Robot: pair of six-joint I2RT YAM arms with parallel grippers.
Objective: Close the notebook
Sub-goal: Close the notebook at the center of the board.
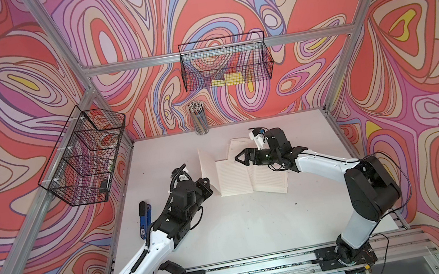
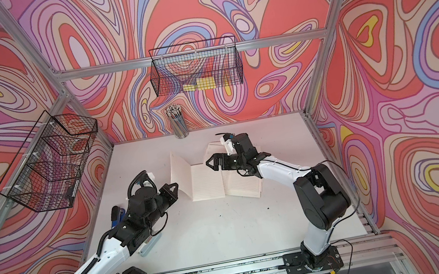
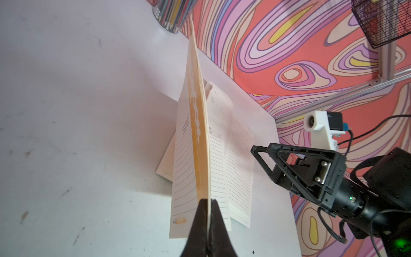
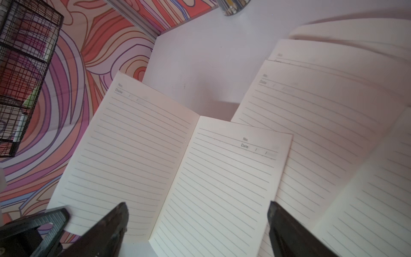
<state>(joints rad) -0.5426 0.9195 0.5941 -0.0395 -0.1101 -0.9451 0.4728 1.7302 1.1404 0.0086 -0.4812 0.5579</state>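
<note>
1. Notebook (image 1: 234,179) lies open near the middle of the tabletop (image 1: 243,230), lined pages up. More lined leaves spread under and beyond its right side; whether they belong to the same book cannot be told.
2. Left pincer (image 3: 208,205) is clenched on the near edge of the orange cover (image 3: 195,124), which stands close to upright in the left wrist view. In both top views the cover rises at the book's left side.
3. Right pincer (image 4: 198,205) is released, jaws wide and holding nothing, and hovers over the right-hand pages just beside the spine.
4. Step in hand, as judged: swing the raised cover over onto the right-hand pages. An arc about the spine should serve better than a straight push, so the thin cover neither buckles nor drags the book across the tabletop.
5. Right pincer sits in the cover's likely path. It would do well to clear off to the right, or to press the far pages flat only briefly, before the cover comes down.
6. Grip is best let go only once the cover lies low over the pages; dropped from upright, it could fall back open.
7. Leaves on the right look springy and may need pressing flat before the book shuts properly.
</note>
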